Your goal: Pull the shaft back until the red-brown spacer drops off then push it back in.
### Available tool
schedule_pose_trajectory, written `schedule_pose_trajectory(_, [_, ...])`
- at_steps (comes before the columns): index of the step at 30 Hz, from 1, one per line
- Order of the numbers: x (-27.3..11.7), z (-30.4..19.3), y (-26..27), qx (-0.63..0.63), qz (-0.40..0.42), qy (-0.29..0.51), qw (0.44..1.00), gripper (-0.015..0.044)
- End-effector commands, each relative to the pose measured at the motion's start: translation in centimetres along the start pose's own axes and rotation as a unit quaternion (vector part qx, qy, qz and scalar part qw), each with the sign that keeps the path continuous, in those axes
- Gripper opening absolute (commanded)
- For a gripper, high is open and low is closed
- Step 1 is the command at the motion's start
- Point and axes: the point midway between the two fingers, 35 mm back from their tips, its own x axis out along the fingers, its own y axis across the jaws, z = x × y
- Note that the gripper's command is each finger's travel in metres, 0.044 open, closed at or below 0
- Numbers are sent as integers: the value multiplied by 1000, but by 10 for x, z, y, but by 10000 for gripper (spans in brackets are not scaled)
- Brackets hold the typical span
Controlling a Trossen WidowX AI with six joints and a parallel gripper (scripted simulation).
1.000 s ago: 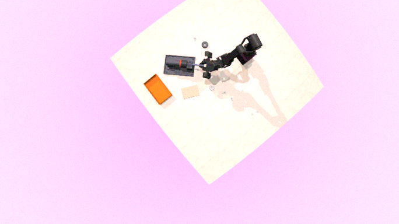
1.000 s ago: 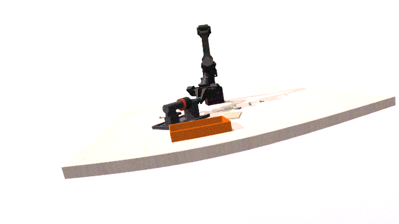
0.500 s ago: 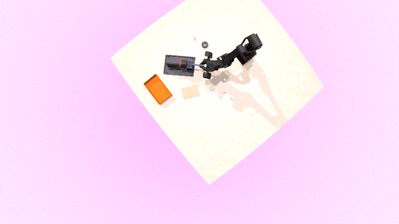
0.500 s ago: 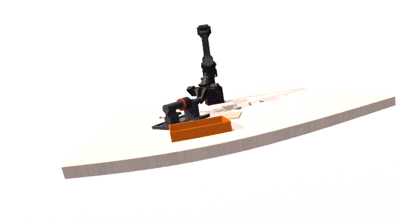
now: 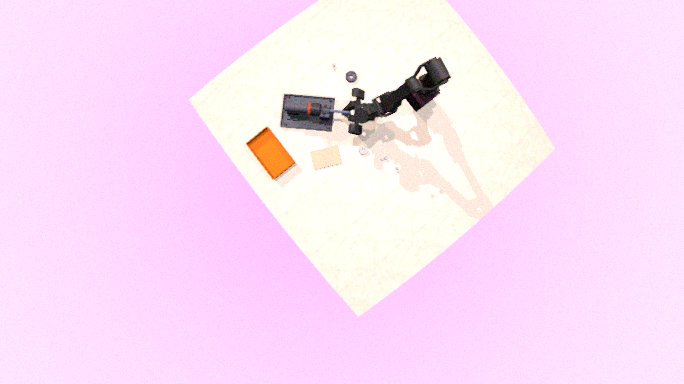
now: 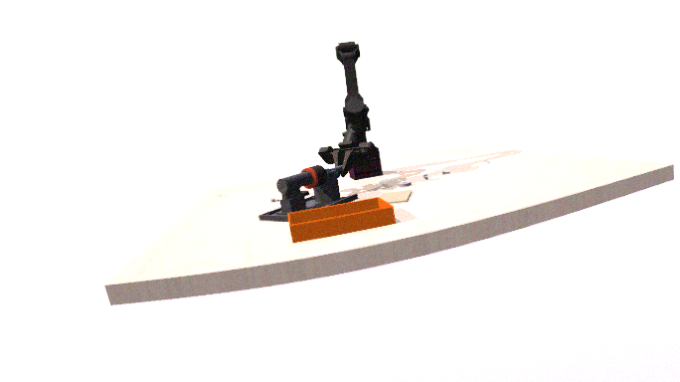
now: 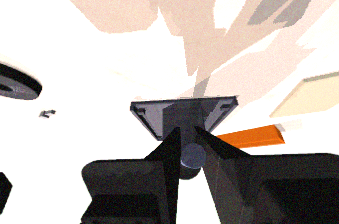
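Observation:
The red-brown spacer [image 5: 309,108] [image 6: 314,177] sits upright on the shaft line, against the end of the big dark housing block [image 5: 295,106] [image 6: 289,182]. A black spacer section [image 5: 316,109] [image 6: 321,174] is right beside it, before the support block [image 5: 325,111] [image 6: 328,187]. The blue-grey shaft [image 5: 339,111] [image 7: 193,156] sticks out of the support. My gripper [image 5: 348,111] [image 6: 340,169] [image 7: 186,131] is shut on the shaft's outer part; its round end shows between the fingers in the wrist view. The shaft inside the spacers and housing is hidden.
An orange bin [image 5: 270,153] [image 6: 343,222] [image 7: 256,137] stands near the fixture. A pale flat block [image 5: 326,157] [image 6: 398,196] [image 7: 316,95] and a dark ring [image 5: 351,76] [image 7: 13,85] lie to either side. Several small parts are scattered around.

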Motion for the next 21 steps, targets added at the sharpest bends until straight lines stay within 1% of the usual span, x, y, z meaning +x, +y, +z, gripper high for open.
schedule_pose_trajectory(1, [-1,1,0,2,0,-1,1000,0])
schedule_pose_trajectory(21, [-2,2,0,2,0,-1,1000,0])
